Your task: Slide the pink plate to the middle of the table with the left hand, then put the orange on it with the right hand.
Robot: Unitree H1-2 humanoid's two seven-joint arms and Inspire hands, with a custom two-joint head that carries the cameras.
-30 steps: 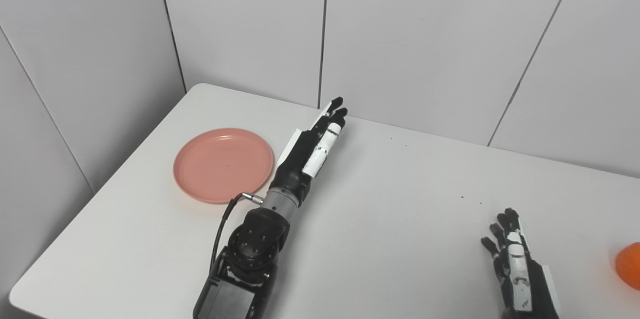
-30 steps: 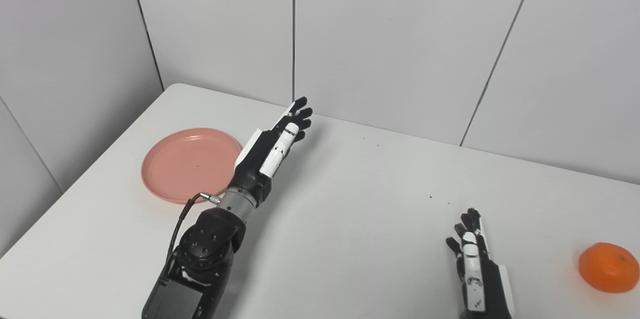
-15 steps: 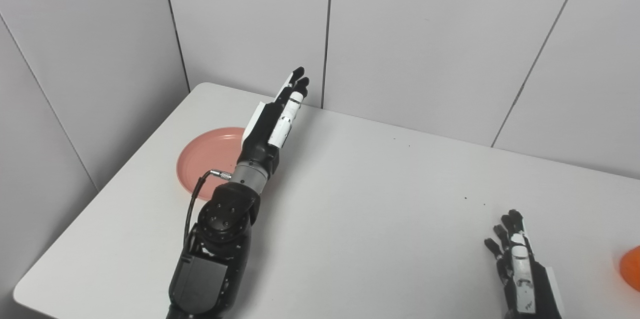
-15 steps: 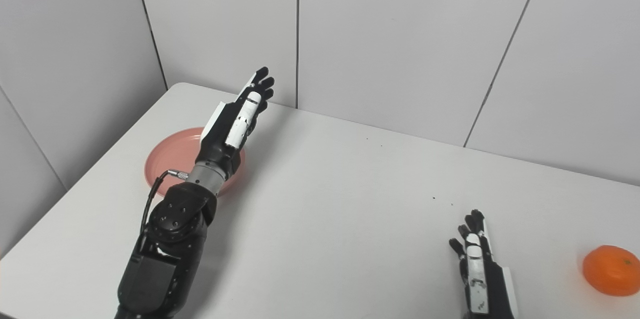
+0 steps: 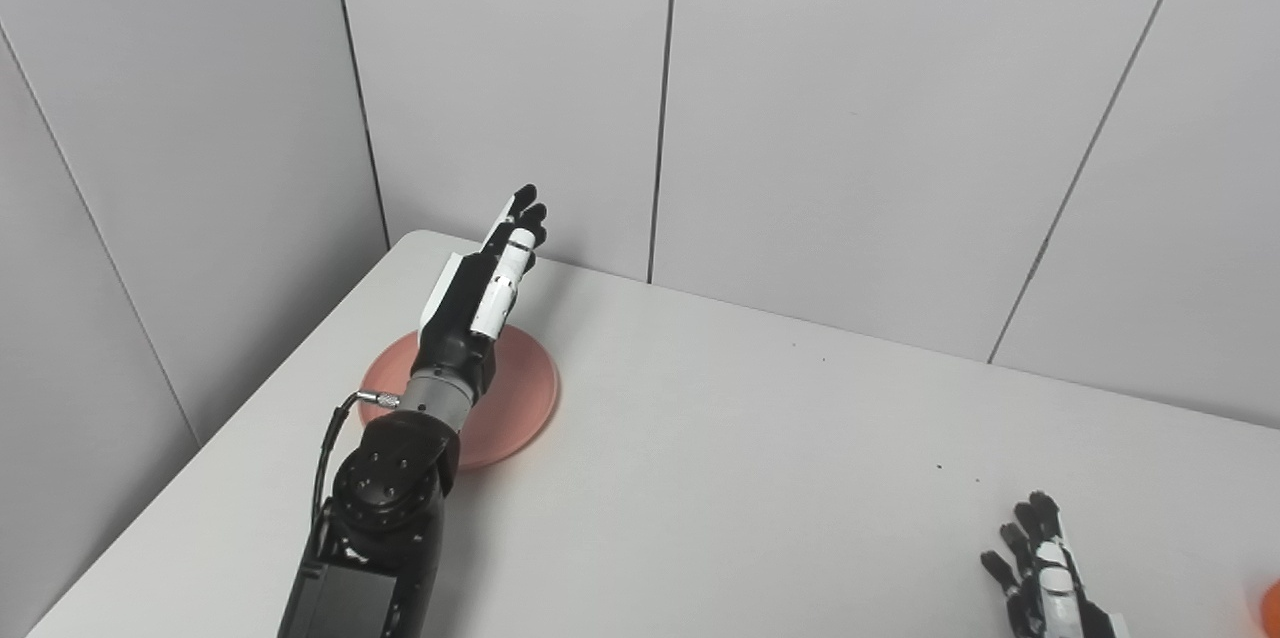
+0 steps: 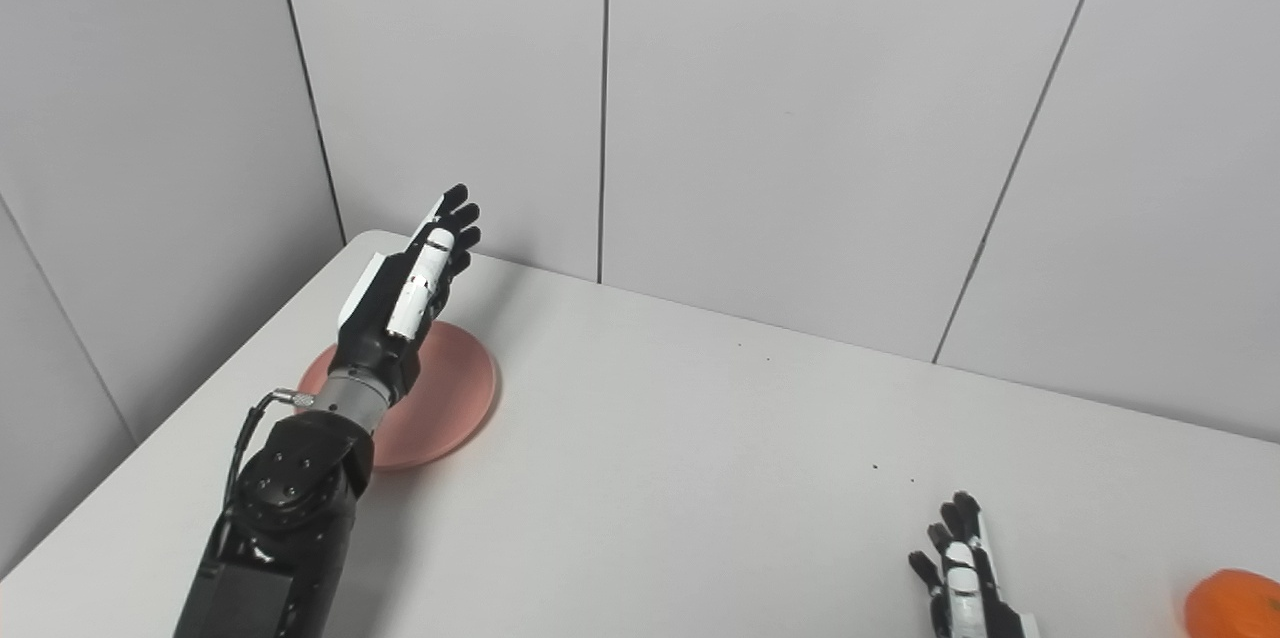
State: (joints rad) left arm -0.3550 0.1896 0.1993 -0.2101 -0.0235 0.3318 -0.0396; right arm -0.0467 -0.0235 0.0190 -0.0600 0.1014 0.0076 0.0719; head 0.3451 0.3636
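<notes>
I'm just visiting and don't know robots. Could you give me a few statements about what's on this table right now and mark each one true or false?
1. The pink plate lies near the table's left edge. True.
2. The orange already sits on the plate. False: it lies on the table at the far right, well away from the plate.
3. The left hand is held over the plate with its fingers stretched out. True.
4. The right hand is gripping the orange. False: it is open, holds nothing, and sits apart from the orange, to its left.
5. The plate has food on it. False: no food shows on the part that is visible.
</notes>
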